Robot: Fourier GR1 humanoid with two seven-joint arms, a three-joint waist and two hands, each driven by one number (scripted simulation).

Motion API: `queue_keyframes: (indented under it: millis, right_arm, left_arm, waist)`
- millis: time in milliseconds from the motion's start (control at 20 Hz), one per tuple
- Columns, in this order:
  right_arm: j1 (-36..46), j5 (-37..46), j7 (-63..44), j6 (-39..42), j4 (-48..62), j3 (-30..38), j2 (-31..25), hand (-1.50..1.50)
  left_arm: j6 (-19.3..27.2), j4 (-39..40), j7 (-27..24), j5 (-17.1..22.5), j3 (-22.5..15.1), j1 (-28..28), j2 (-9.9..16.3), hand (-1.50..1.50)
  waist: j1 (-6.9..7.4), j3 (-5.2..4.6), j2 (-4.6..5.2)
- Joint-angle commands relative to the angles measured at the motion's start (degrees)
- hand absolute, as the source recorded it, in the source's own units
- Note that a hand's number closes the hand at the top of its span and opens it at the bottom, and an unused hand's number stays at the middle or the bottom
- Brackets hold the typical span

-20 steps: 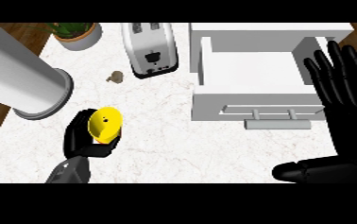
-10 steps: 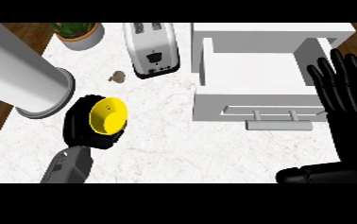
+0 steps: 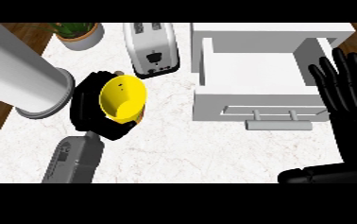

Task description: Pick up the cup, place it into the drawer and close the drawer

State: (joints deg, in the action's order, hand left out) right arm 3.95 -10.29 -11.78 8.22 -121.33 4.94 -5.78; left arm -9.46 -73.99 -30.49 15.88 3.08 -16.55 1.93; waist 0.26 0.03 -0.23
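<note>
The left hand (image 3: 94,109) is curled around a yellow cup (image 3: 123,98), holding it tipped so the open mouth shows its yellow inside. The cup sits over the counter (image 3: 181,147) between a large grey cylinder (image 3: 31,83) at the left and a white drawer (image 3: 258,79) at the right, well apart from the drawer and near the front end of a toaster (image 3: 151,48).

The toaster, silver with dark slots on top, stands between the cup and the drawer, just left of the drawer's side wall. A potted plant (image 3: 78,33) in a pale pot sits at the far left corner (only part of its green leaves shows). The grey cylinder lies slanted across the left edge, its round end just beside the hand.

The drawer is pulled open, its white inside bare, with a grey bar handle (image 3: 279,125) on the front panel.

The right hand (image 3: 339,88) shows at the right edge with fingers straight and spread, upright beside the drawer's right wall, holding nothing.

No writing or label can be read on anything.

The counter is white marble with faint grey veins; brown wood flooring (image 3: 21,36) shows past its far left edge.
</note>
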Motion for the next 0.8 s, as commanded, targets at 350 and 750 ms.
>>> queue_keyframes:
  millis: [350, 750]
  right_arm:
    - [2.5, 3.0, -0.6, -1.9, 1.3, -1.7, 1.0, -1.5]
    - [-0.4, 0.2, 3.0, 1.2, 2.8, 0.9, 0.0, -1.5]
  left_arm:
    - [14.6, -15.3, 20.5, -1.6, -6.8, -10.6, -1.9, 1.5]
    - [19.5, 0.7, 22.5, -4.2, -4.1, -30.0, -1.9, 1.5]
  waist:
    - [-0.03, -0.02, 0.08]
    - [-0.86, -0.01, 0.26]
